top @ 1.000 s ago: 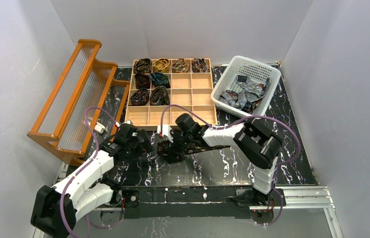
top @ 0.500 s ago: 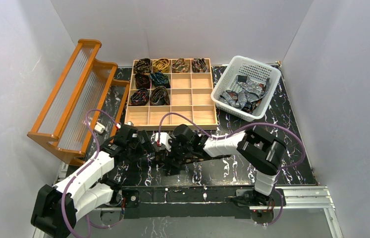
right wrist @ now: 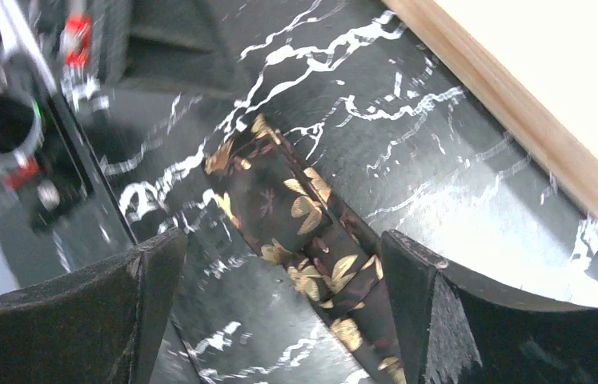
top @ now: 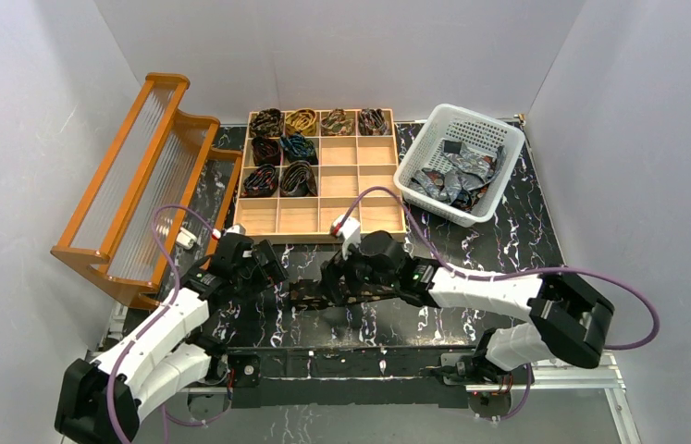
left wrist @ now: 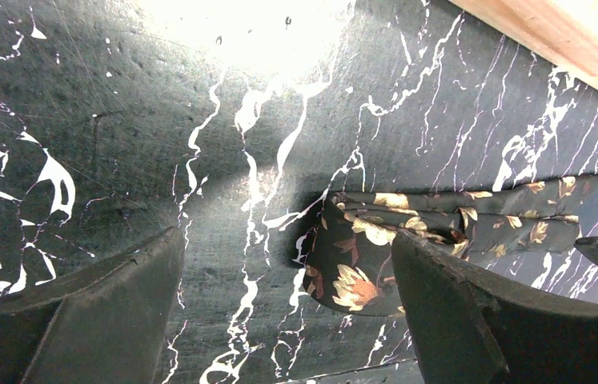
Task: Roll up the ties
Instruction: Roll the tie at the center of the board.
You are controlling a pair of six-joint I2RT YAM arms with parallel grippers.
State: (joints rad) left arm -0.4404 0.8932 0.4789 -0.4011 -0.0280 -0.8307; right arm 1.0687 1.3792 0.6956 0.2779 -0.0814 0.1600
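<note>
Left wrist view: a dark brown tie point(left wrist: 439, 224) patterned with gold flowers lies flat on the black marbled counter point(left wrist: 79, 120), near the wooden tray point(left wrist: 567, 40). The left gripper point(left wrist: 286, 268) and the right gripper point(right wrist: 275, 264) hang over it, jaws wide, holding nothing. Soft, light and probably slippery, the cloth looks best pinched at its blunt end, though its layers are hard to make out.

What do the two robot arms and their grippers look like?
Both arms have white link covers and black joint housings: left arm, right arm. A purple cable loops along each. The left gripper and right gripper have broad, dark, wedge-shaped fingers.
</note>
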